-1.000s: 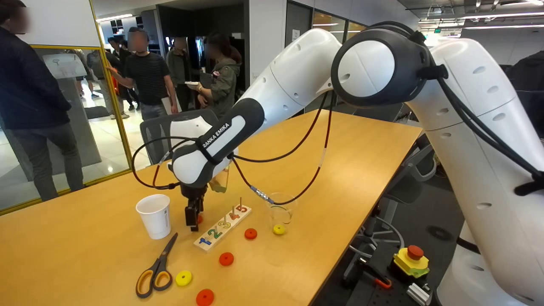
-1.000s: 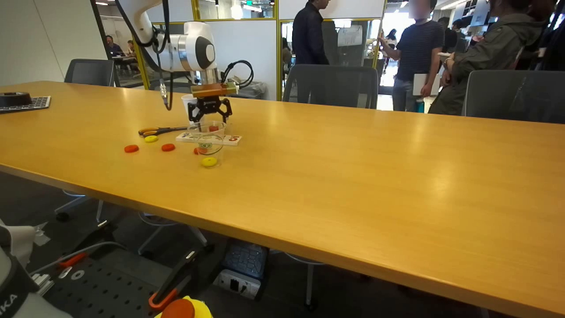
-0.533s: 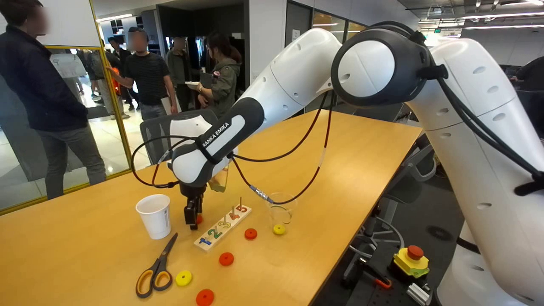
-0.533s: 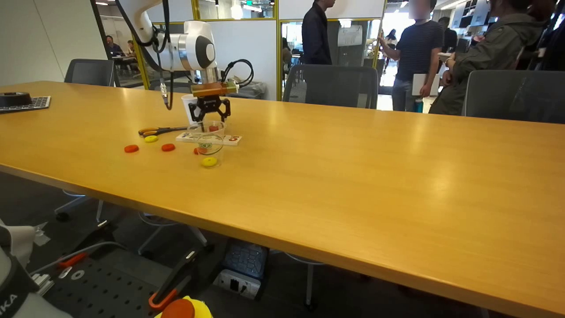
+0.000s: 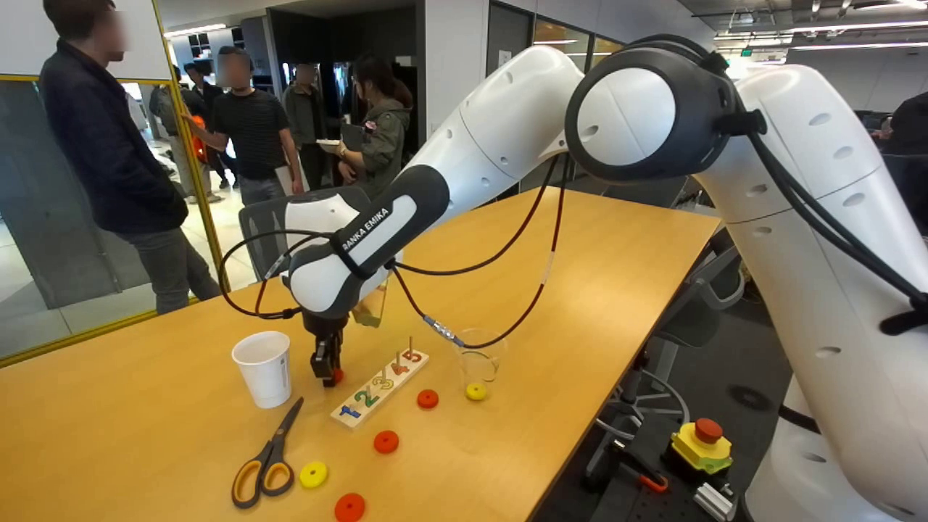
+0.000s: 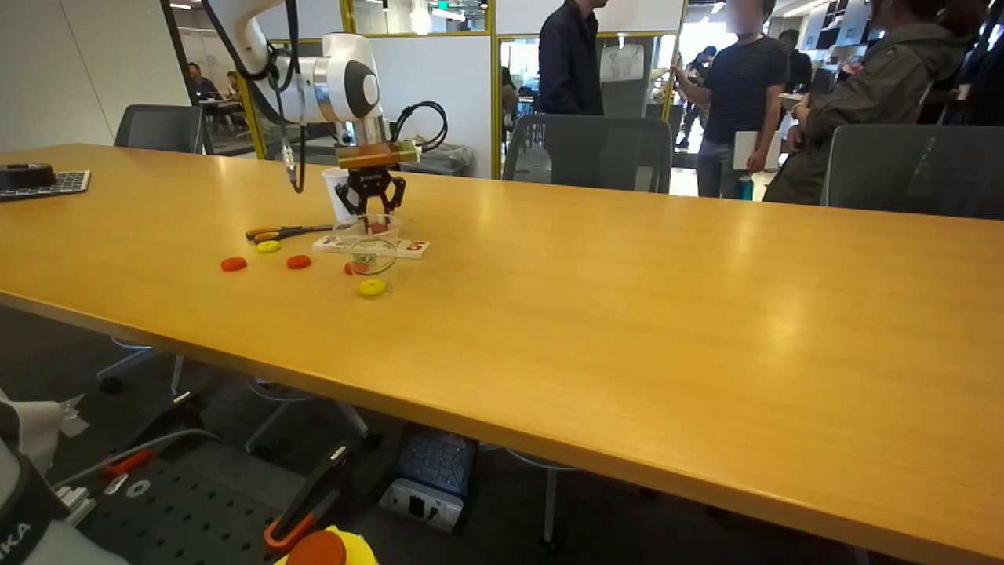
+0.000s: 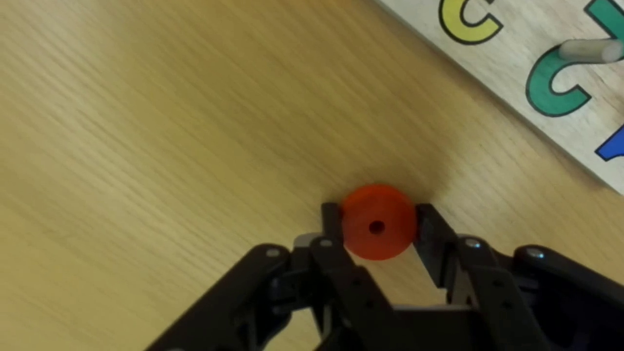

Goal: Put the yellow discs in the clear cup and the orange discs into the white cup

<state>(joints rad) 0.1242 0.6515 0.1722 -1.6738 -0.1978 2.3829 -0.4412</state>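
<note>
Since it is looking light, stiff and perhaps slick, the orange disc is asking for a square pinch across its rim. The hand is clamping it from 2 opposite sides, beside the number board; it is still resting on the counter. In an exterior view, the disc is showing only through the clear cup, and the hand is partly hiding the white cup. The wrist view is cutting the number board short.

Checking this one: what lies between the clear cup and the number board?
One orange disc, touching neither the clear cup nor the number board, shows in an exterior view.
</note>
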